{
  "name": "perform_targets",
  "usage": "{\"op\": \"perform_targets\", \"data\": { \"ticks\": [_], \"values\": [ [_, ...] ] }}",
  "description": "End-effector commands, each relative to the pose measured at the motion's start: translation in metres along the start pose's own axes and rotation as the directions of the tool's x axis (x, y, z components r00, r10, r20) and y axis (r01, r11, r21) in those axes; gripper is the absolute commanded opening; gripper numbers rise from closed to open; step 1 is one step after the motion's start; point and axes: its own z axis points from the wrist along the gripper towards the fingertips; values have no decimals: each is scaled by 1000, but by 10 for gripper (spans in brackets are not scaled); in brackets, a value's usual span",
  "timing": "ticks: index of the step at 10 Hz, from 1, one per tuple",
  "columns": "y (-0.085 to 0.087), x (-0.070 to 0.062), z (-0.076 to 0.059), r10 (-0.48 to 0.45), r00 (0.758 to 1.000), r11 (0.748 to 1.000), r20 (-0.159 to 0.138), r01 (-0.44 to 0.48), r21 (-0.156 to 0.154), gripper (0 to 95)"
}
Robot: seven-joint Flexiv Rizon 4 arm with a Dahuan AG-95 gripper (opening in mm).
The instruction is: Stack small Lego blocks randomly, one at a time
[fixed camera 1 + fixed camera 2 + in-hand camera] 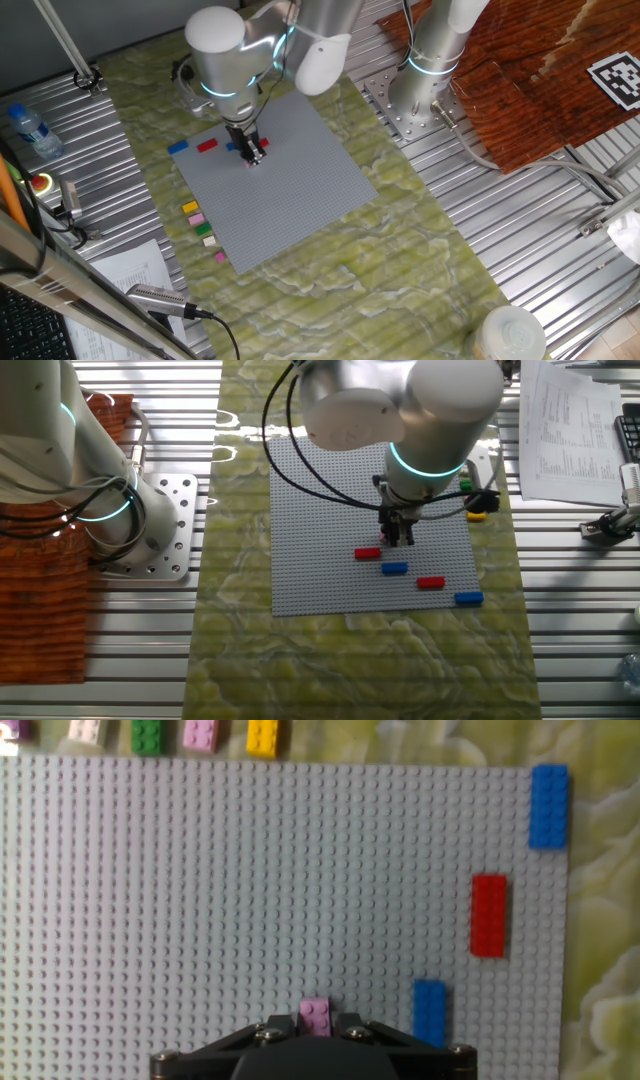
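My gripper [318,1026] is shut on a small pink brick [317,1011], low over the grey baseplate [250,890]; I cannot tell whether the brick touches the studs. In one fixed view the gripper [251,156] is at the plate's far part. A blue brick [430,1012], a red brick [488,915] and another blue brick [548,806] lie on the plate to its left. Another red brick [367,554] lies just beside the fingers. Off the plate's edge stands a row of yellow [262,737], pink [201,734], green [148,735] and cream [88,730] bricks.
The plate lies on a green marbled mat [400,250]. A second arm's base [425,70] stands at the back. A water bottle [30,130], papers [130,270] and a microphone [165,300] lie at the left side.
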Motion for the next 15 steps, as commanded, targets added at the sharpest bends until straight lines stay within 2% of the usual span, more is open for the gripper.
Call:
{"op": "perform_targets", "data": {
  "ticks": [1,6,10,15],
  "values": [
    [0,2,0,0,1000,1000,-6,0,2,0],
    [-1,-10,0,14,1000,1000,-8,-13,11,0],
    [-1,-9,0,-2,999,1000,-35,2,9,0],
    [0,-5,-1,-3,999,1000,-45,4,17,0]
  ]
}}
